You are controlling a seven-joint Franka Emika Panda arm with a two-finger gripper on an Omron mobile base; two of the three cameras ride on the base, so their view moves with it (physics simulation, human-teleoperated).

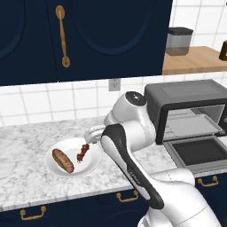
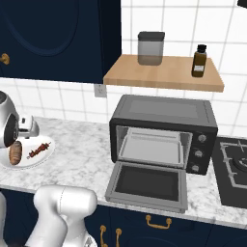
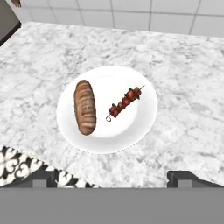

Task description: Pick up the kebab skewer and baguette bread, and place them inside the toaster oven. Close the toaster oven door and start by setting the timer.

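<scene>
On a white plate lie the golden-brown baguette bread and, beside it, the kebab skewer with dark red chunks. My gripper hovers above the plate, open, its fingertips spread wide with nothing between them. From the left base view the plate, baguette and skewer sit left of my arm. The toaster oven stands to the right, its door folded down flat and a tray inside. Its knobs are on the right side.
A wooden shelf above the oven carries a grey canister and a dark bottle. A stove burner lies right of the oven. Dark blue cabinets hang overhead. The marble counter surrounds the plate.
</scene>
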